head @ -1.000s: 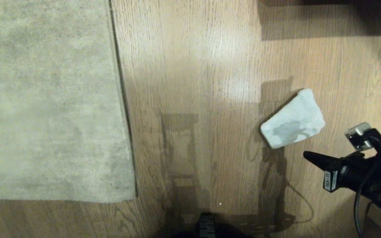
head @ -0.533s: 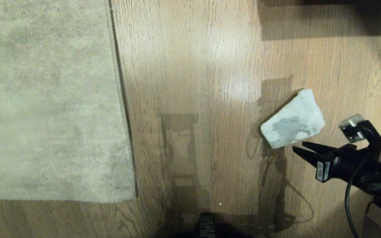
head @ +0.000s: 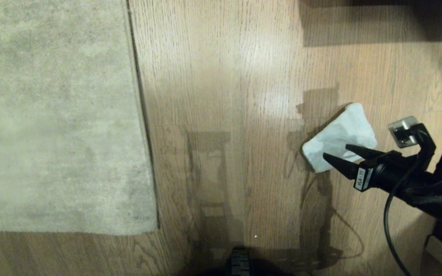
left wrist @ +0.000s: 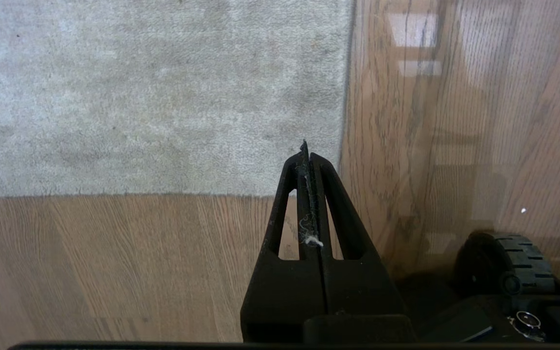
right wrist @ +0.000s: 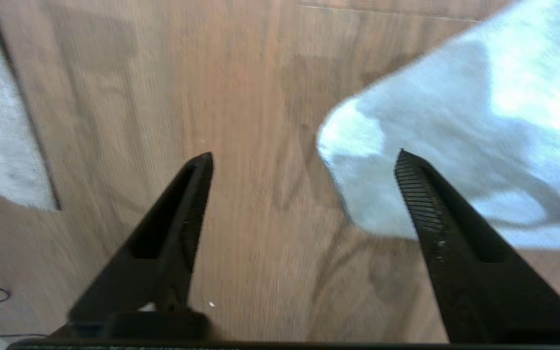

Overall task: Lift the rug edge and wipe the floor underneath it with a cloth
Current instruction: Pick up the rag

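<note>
Over the last second the right end effector [head: 335, 153] travelled from the lower right of the head view up and leftward, and its jaws went from closed to spread wide. It ended with its tips over the near corner of the cloth [head: 338, 136]; in the right wrist view one finger [right wrist: 421, 194] lay in front of the pale fabric and the other over bare wood. Nothing was held yet. This read as the approach to picking up the cloth, so the wiping and the lifting both remained to be done.

The cloth lay on the floor [head: 221, 96] at the right of the frame, well apart from the rug edge [head: 142, 126], which ran top to bottom left of centre and turned a corner at lower left. The rug lay flat. The left end effector [left wrist: 309, 165] hung with its jaws pressed together above that corner, empty apart from a wisp of lint.

The floor was light wood-grain planking with a soft sheen and glare patches in the upper middle. Shadows of the robot fell across the lower centre, and a dark wheel [left wrist: 503, 262] showed at the lower right of the left wrist view.
</note>
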Controlling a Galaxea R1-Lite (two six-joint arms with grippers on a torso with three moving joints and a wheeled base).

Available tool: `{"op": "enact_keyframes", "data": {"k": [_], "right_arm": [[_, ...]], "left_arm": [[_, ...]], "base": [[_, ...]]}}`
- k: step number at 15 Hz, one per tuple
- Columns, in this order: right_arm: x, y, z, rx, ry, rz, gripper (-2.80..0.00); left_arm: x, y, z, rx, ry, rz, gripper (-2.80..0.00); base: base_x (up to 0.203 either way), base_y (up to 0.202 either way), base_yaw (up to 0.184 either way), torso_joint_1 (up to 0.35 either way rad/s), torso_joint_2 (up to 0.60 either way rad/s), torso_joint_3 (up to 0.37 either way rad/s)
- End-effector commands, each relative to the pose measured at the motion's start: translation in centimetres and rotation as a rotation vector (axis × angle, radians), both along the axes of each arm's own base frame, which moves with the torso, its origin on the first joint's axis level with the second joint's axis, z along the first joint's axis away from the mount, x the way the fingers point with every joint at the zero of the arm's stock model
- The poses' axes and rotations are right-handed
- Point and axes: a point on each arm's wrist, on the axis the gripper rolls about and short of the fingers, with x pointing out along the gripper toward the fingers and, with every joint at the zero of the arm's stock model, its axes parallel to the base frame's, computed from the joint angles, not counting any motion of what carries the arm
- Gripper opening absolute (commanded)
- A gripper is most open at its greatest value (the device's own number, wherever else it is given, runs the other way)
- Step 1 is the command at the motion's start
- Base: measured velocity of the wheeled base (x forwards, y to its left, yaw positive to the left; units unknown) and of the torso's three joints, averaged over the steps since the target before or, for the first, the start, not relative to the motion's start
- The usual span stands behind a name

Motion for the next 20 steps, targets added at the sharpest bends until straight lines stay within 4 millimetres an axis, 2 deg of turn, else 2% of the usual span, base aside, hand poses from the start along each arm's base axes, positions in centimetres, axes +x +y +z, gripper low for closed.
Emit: {"op": "enact_keyframes", "data": {"k": [1,4,11,16,20], "right_arm": [[0.7,0.5,-0.7,0.000,0.007,0.025,0.00],[1.2,1.0,-1.3,0.002,0.007,0.041,0.00],[1.2,0.6,-0.6,0.011,-0.031,0.036,0.00],[4.2,-0.9,-0.3,0.004,-0.063,-0.040,0.00],[5.7,-2.3,-0.5,-0.023,-0.072,-0.094,0.00]], "left_arm": [[0.0,0.0,0.0,-0.001,0.001,0.000,-2.80],[0.0,0.0,0.0,-0.001,0.001,0.000,-2.80],[0.0,0.0,0.0,-0.001,0.001,0.000,-2.80],[0.0,0.0,0.0,-0.001,0.001,0.000,-2.80],[0.0,0.0,0.0,-0.001,0.001,0.000,-2.80]], "base": [[0.000,0.000,0.000,0.000,0.00,0.000],[0.000,0.000,0.000,0.000,0.00,0.000],[0.000,0.000,0.000,0.000,0.00,0.000],[0.000,0.000,0.000,0.000,0.00,0.000],[0.000,0.000,0.000,0.000,0.00,0.000]]}}
